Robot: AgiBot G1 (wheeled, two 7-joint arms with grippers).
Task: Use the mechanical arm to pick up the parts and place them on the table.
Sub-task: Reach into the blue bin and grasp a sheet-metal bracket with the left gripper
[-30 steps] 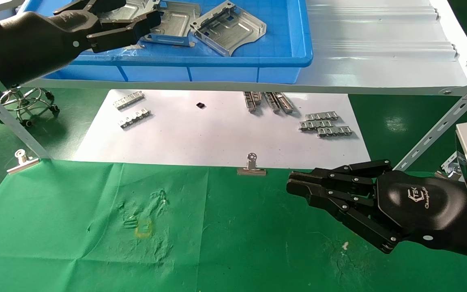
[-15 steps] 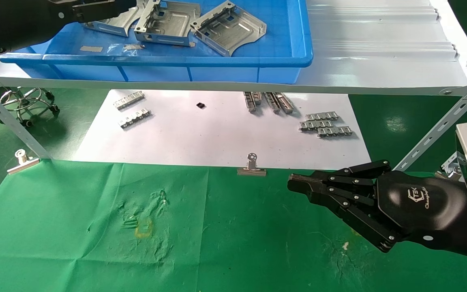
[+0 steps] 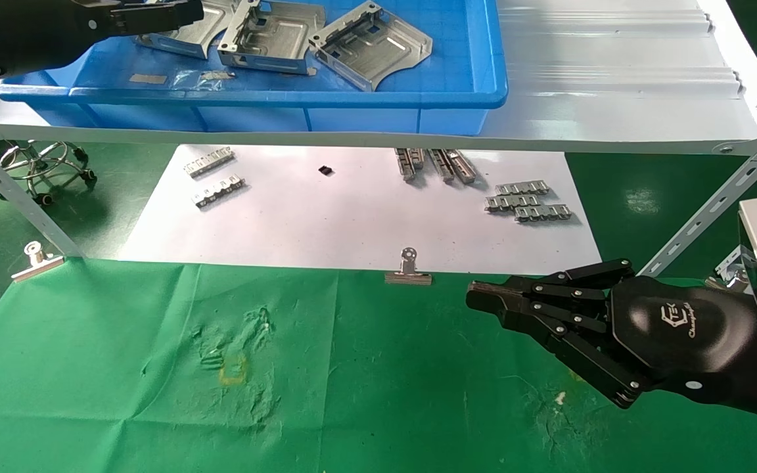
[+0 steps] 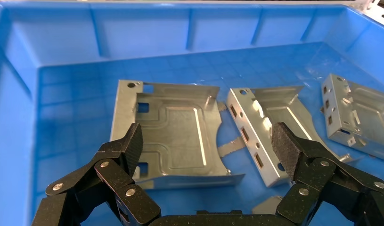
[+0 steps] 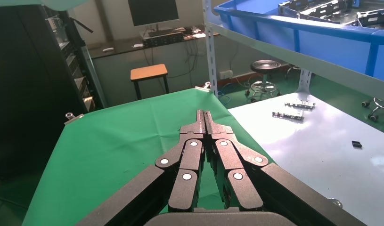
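Note:
Three silvery sheet-metal parts lie in a blue bin point(image 3: 352, 98) on the shelf: left point(image 3: 184, 36), middle point(image 3: 273, 36) and right point(image 3: 372, 43). My left gripper point(image 3: 178, 10) hovers over the bin's far left corner, open and empty. In the left wrist view its fingers point(image 4: 208, 143) spread over the near edge of the left part point(image 4: 173, 132), above it and not touching. The middle part point(image 4: 270, 117) and the right part point(image 4: 359, 117) lie beside it. My right gripper point(image 3: 477, 299) is shut and empty, high over the green table point(image 3: 378, 394) at the right, and it also shows in the right wrist view point(image 5: 204, 115).
The bin stands on a white metal shelf point(image 3: 615, 98) with slanted legs point(image 3: 713, 203) at both sides. Below it a white paper sheet point(image 3: 352, 223) carries toothed strips point(image 3: 526, 200) and a small black piece point(image 3: 326, 171). Binder clips point(image 3: 408, 272) sit at the cloth's far edge.
My left arm has moved back toward the bin's far left corner, uncovering the left and middle parts. The right gripper's fingertips have closed slightly.

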